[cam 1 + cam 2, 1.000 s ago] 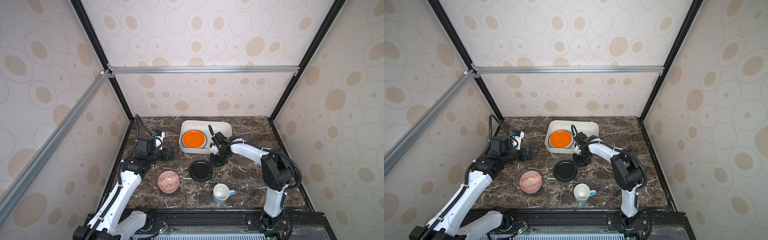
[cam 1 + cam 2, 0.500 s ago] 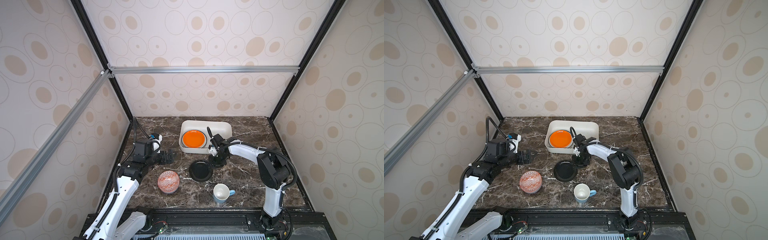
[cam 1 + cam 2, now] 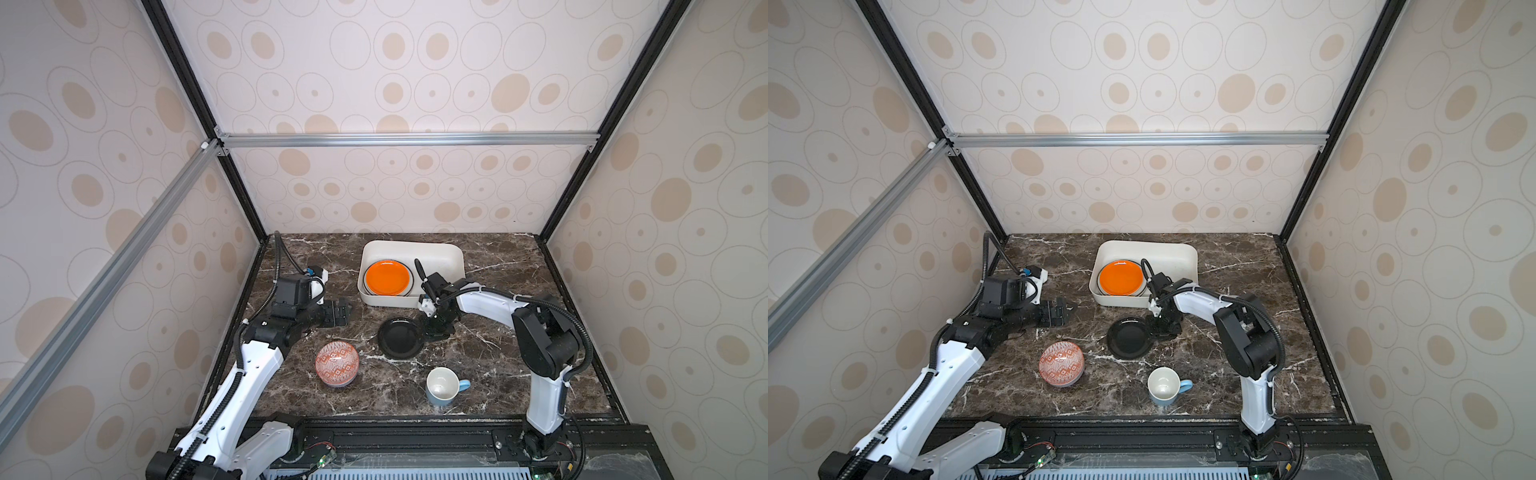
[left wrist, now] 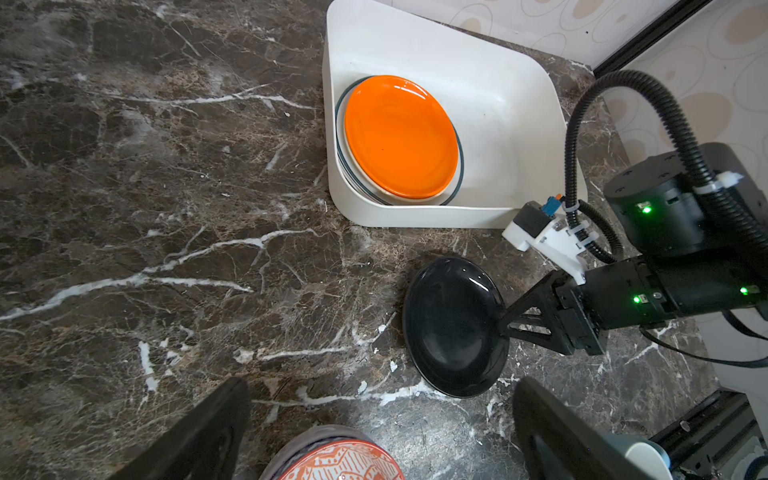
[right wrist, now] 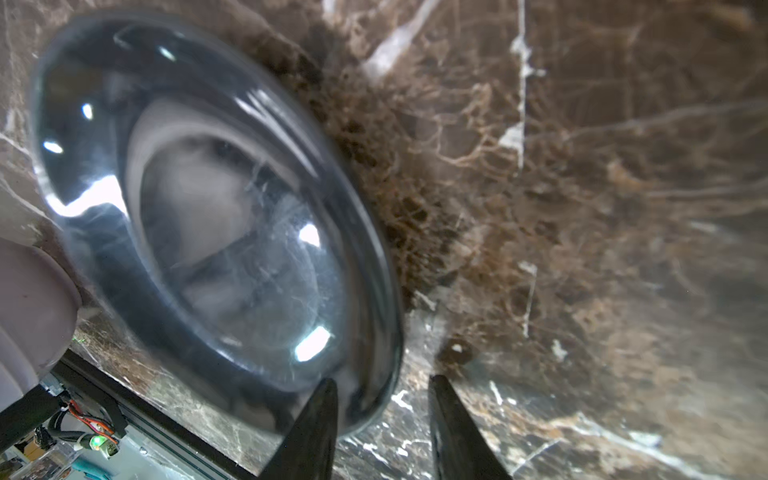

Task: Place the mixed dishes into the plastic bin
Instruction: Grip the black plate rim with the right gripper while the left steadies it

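Observation:
The off-white plastic bin (image 3: 411, 246) stands at the back middle. In it an orange plate (image 3: 387, 277) lies on a white plate with a dark rim (image 4: 348, 174). A glossy black plate (image 3: 399, 337) lies on the table in front of the bin. My right gripper (image 3: 434, 332) is open at that plate's right edge; in the right wrist view one finger is over the rim and the other beside it (image 5: 382, 380). The red-orange patterned bowl (image 3: 336, 363) and the light-blue mug (image 3: 442, 386) stand nearer the front. My left gripper (image 3: 343, 313) hovers open behind the bowl, holding nothing.
The tabletop is dark marble (image 3: 490, 365), closed in by patterned walls at the back and both sides. A black rail (image 3: 415, 434) runs along the front edge. The right half of the bin is bare.
My right gripper has sunk a little toward the black plate's edge and its jaws stand slightly wider. The left arm has shifted slightly. The black plate has shifted slightly toward the bin; the other dishes lie where they were.

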Tool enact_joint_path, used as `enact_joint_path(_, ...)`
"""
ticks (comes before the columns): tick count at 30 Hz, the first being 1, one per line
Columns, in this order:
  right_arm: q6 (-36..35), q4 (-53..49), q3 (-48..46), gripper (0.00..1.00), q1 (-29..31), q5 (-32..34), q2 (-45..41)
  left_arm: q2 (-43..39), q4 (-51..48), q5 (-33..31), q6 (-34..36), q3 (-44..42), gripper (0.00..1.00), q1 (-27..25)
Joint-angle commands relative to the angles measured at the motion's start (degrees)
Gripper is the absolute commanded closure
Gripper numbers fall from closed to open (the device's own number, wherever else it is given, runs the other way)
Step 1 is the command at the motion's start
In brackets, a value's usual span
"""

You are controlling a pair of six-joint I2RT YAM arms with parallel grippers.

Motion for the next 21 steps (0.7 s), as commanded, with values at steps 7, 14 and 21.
enact_joint_path(7, 1.91, 0.62, -0.36, 0.60, -0.13, 0.24, 0.10, 3.50, 2.92, 0.85, 2.91, 4.02, 0.01, -0.21)
enact_joint_path(14, 2.99, 2.36, 0.93, 0.61, 0.11, -1.29, 2.65, 5.40, 3.20, 0.64, 3.77, 4.82, 0.01, -0.21)
enact_joint_path(21, 4.32, 3.45, 1.47, 0.70, 0.63, -1.66, 4.51, 6.67, 3.67, 0.37, 4.06, 5.28, 0.01, -0.20)
